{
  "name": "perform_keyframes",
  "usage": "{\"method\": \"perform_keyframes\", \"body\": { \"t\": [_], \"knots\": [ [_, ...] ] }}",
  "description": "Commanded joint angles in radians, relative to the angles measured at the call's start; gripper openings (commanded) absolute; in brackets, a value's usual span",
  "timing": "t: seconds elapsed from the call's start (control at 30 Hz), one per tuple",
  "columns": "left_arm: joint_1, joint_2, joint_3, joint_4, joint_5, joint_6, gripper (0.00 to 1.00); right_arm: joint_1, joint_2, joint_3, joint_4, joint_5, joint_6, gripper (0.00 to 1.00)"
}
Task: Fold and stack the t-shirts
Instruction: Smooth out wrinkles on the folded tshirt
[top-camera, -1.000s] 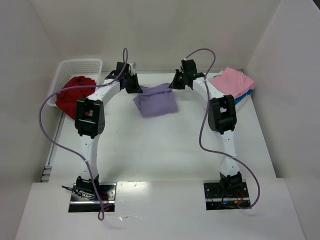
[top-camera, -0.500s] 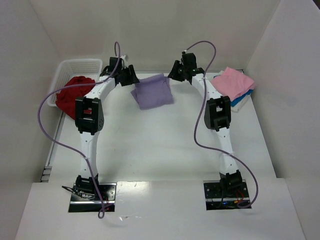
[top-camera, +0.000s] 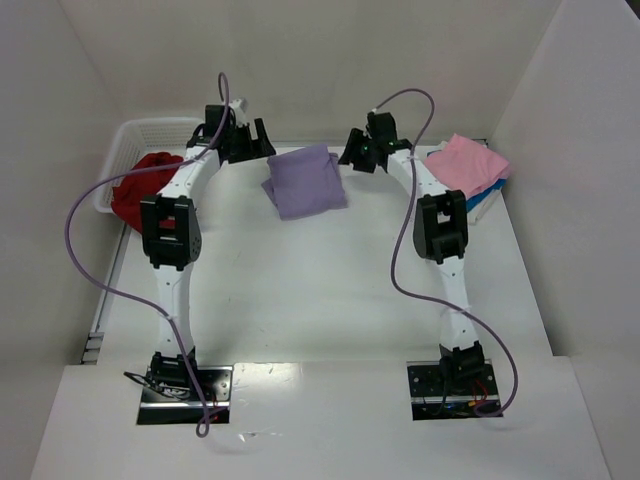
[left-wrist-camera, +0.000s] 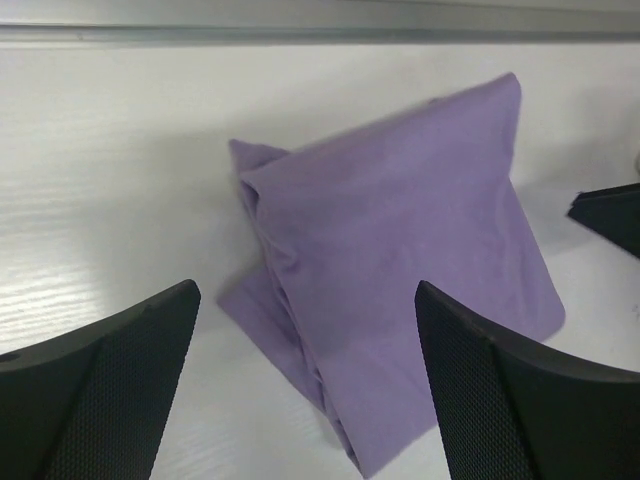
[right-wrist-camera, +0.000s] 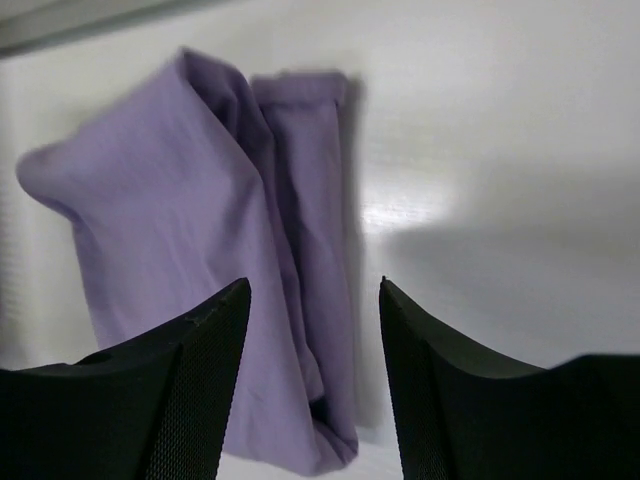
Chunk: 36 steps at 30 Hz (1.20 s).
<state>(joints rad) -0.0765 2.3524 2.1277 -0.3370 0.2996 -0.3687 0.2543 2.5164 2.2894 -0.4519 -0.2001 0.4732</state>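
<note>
Near side: bare table (top-camera: 320, 300) between the arm bases and the lavender shirt (top-camera: 305, 182).

- Lavender shirt: a folded packet on the table at the far middle, touching neither gripper.
- Left gripper (top-camera: 255, 140): just left of the shirt's far corner, fingers spread wide, nothing held.
- Right gripper (top-camera: 355, 152): just right of it, fingers apart, nothing held.
- Right of the shirt: pink shirt (top-camera: 468, 165) folded on top of the blue shirt (top-camera: 488, 203).
- Left of it: red shirt (top-camera: 140, 188) bunched in the white basket (top-camera: 150, 127).

Judgement: lavender fold looks done. The next move calls for regripping the packet without spilling its layers and carrying it to the pink-and-blue stack; red is not yet folded.

Hard to make out:
- The blue shirt shows only an edge.
- The left arm crosses the red one.
- The right wrist view is blurred.
- Can't tell whether the packet's far edge lies flat.
</note>
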Motion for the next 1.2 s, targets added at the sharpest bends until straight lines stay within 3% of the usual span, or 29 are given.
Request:
{"method": "perform_keyframes", "body": {
  "t": [0.0, 0.1, 0.23, 0.67, 0.83, 1.0, 1.17],
  "knots": [
    [-0.022, -0.071, -0.067, 0.010, 0.075, 0.031, 0.96, -0.004, -0.146, -0.248, 0.099, -0.018, 0.010, 0.60],
    [-0.046, -0.081, -0.107, 0.010, 0.087, 0.031, 0.96, -0.004, -0.246, -0.451, 0.188, -0.027, 0.019, 0.59],
    [-0.065, -0.081, -0.159, 0.039, 0.087, 0.008, 0.96, 0.005, -0.301, -0.597, 0.242, -0.051, 0.030, 0.55],
    [-0.092, -0.100, -0.247, 0.019, 0.059, -0.003, 0.96, 0.077, -0.350, -0.693, 0.260, -0.093, 0.039, 0.29],
    [-0.117, -0.122, -0.281, -0.033, 0.087, 0.030, 0.97, 0.109, -0.412, -0.801, 0.251, -0.093, 0.021, 0.19],
    [-0.128, -0.191, -0.386, -0.043, 0.078, 0.040, 0.97, 0.120, -0.481, -0.931, 0.260, -0.093, 0.021, 0.10],
    [-0.149, -0.284, -0.526, -0.043, 0.078, 0.050, 0.93, 0.129, -0.547, -0.998, 0.269, -0.082, 0.021, 0.07]
  ]
}}
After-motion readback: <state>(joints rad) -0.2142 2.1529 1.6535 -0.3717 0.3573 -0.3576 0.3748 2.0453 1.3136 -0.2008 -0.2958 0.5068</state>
